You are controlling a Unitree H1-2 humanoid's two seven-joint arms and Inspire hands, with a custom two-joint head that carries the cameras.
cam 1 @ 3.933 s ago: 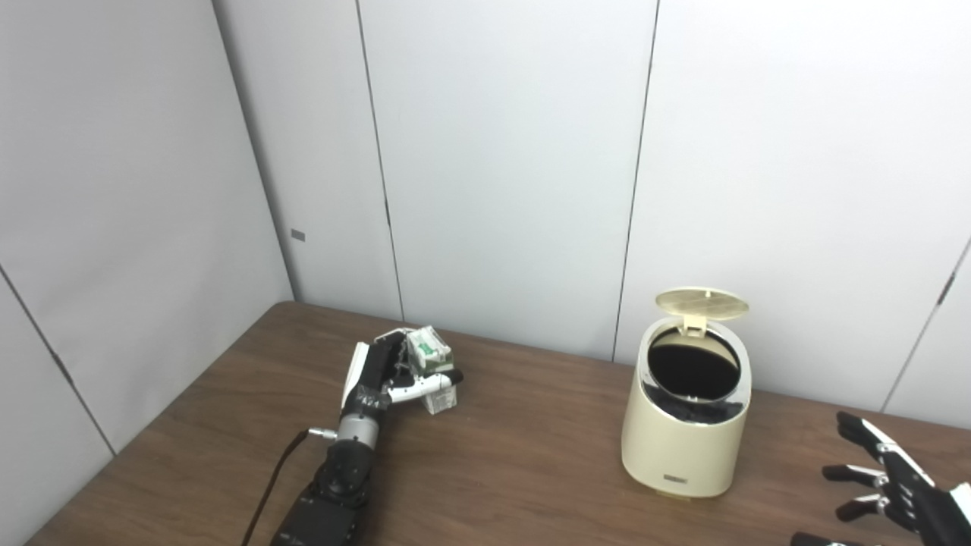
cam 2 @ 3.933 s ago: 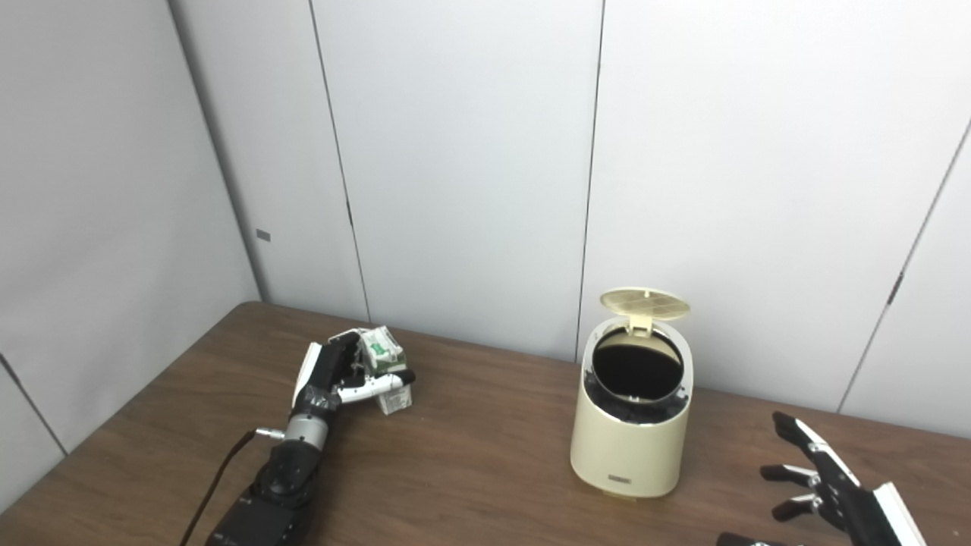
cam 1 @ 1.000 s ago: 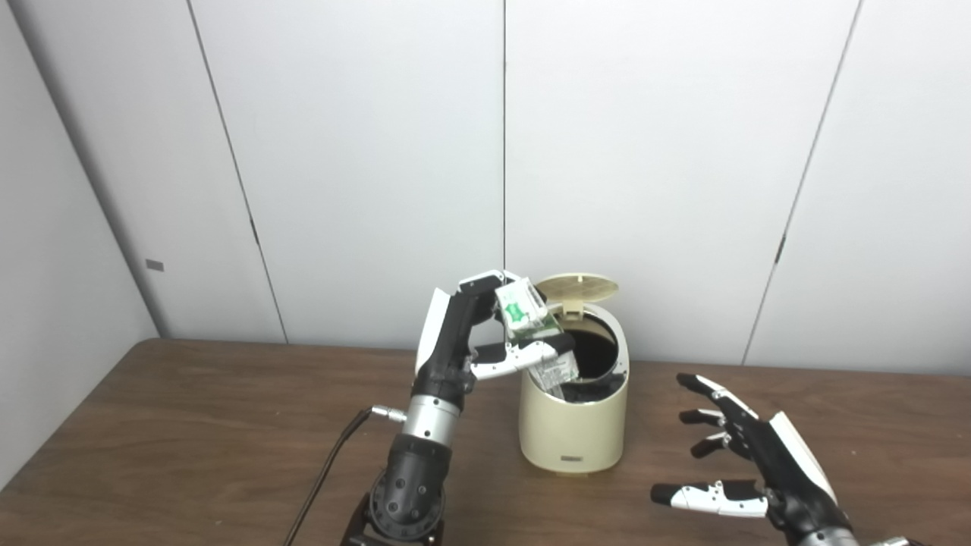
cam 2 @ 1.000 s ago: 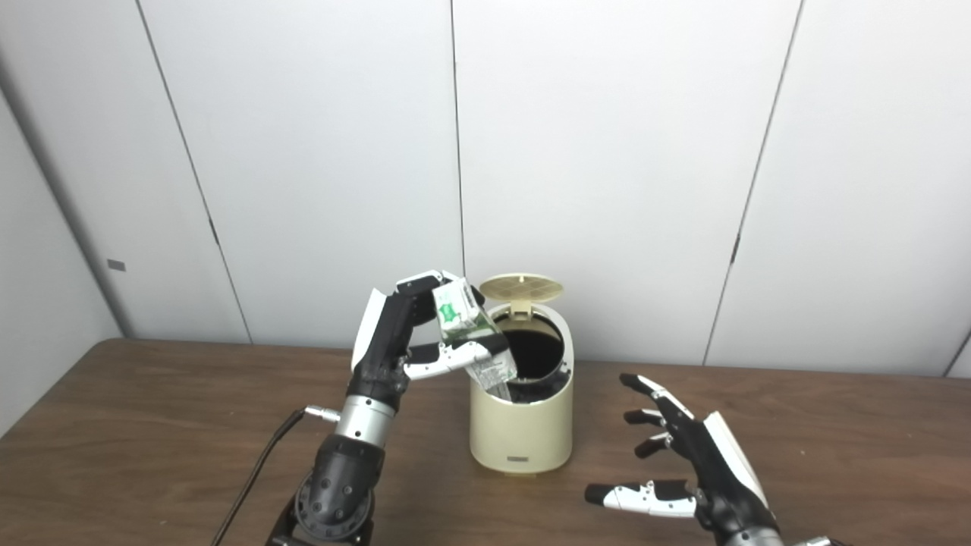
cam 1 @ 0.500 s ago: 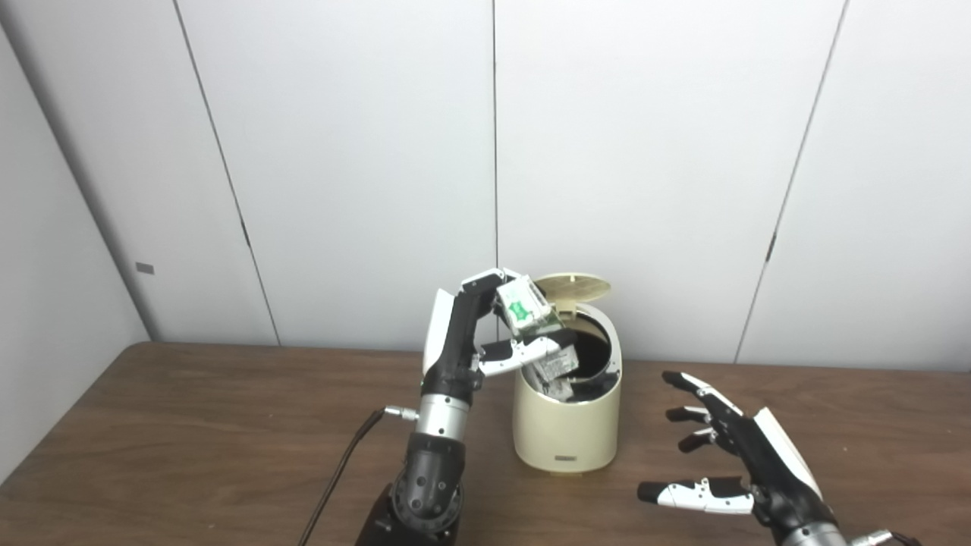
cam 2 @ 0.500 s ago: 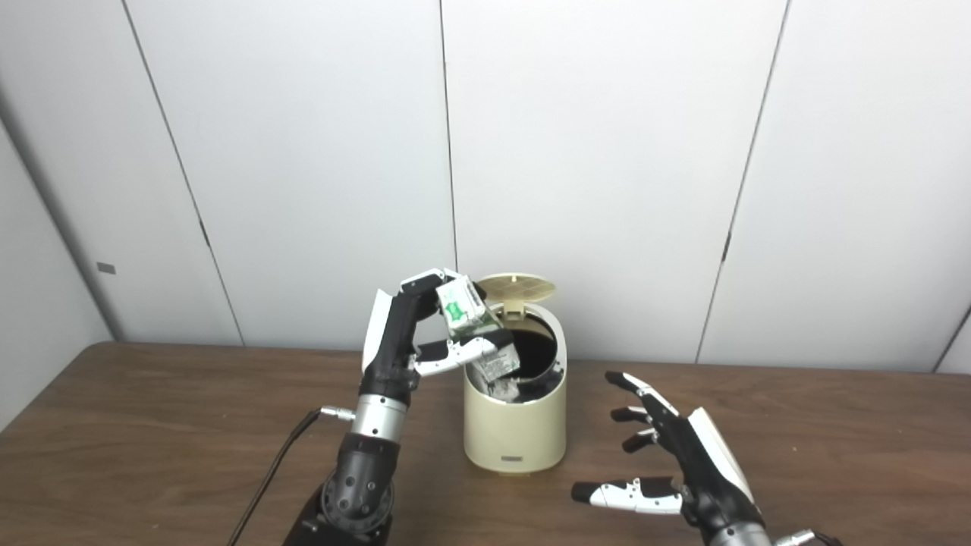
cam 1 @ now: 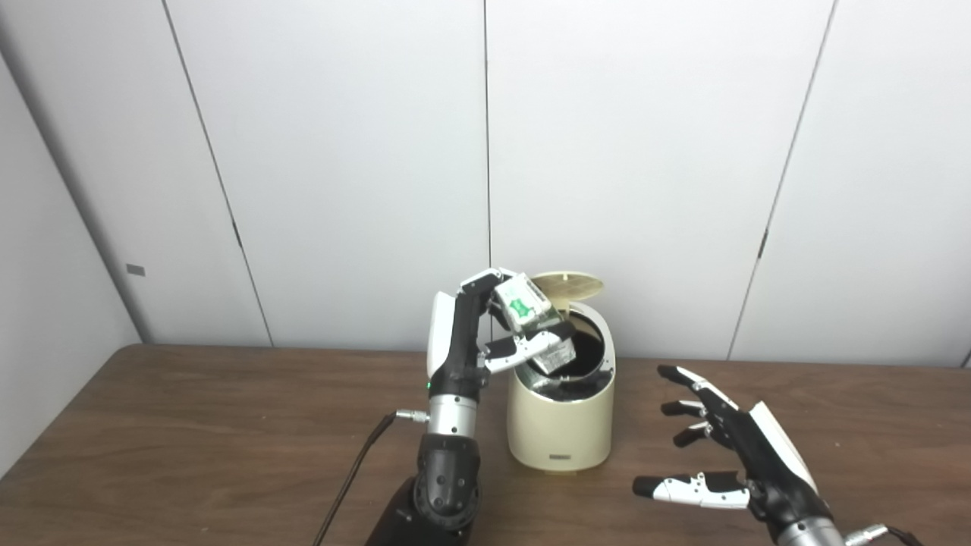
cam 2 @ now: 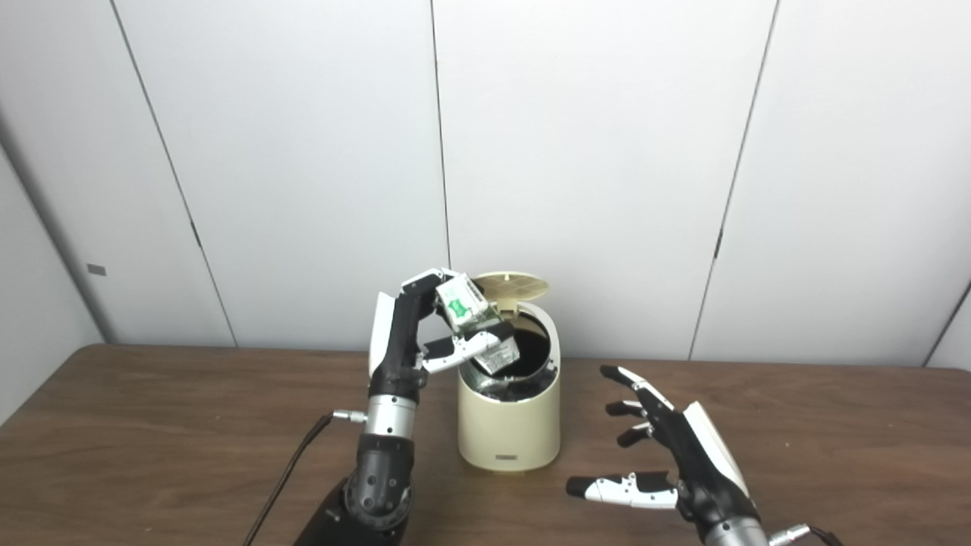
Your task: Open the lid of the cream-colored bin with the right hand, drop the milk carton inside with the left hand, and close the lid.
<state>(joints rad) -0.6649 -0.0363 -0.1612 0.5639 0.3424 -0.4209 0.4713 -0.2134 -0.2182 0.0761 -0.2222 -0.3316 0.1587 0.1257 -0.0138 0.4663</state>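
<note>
One milk carton (cam 1: 531, 318) over open bin (cam 1: 560, 425)

Carton carried from the table's left to the bin mouth

Nearly four seconds ago our left hand (cam 1: 485, 334) gripped the milk carton (cam 1: 535, 322) on the table, well left of the bin (cam 1: 561, 413). We have since lifted it across; over the last second it has tipped further, its lower end now inside the opening. Our right hand (cam 1: 740, 459) has hardly moved, and our head cameras have turned.
</note>
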